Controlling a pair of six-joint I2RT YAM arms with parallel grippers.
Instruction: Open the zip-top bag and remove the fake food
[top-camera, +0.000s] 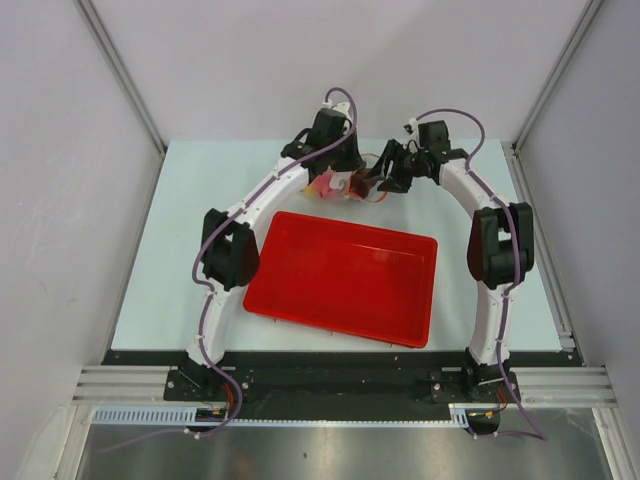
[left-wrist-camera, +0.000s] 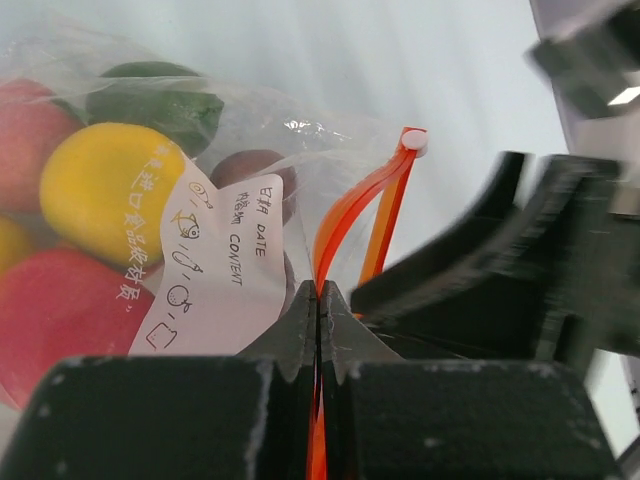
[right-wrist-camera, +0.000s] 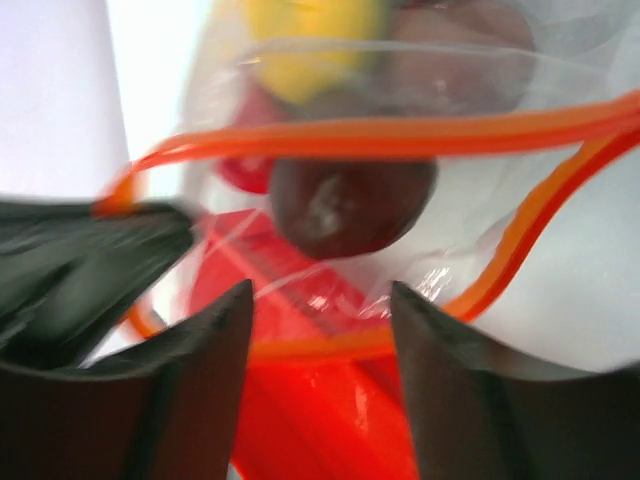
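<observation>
Clear crinkly zip-top bag (left-wrist-camera: 262, 140), orange zip strip (left-wrist-camera: 350, 215) parted, fake food (left-wrist-camera: 100, 190) inside; mouth faces right fingers (right-wrist-camera: 212, 360), spread apart; left fingers (left-wrist-camera: 298, 325) pinch strip

Clear crinkly plastic zip-top bag (left-wrist-camera: 300, 140), smooth glossy plastic fake food (left-wrist-camera: 105, 190), shiny red tray (top-camera: 345, 275).

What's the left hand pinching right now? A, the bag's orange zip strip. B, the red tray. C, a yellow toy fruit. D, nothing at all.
A: the left wrist view shows the left hand closed tight on the orange zip strip of the zip-top bag.
</observation>
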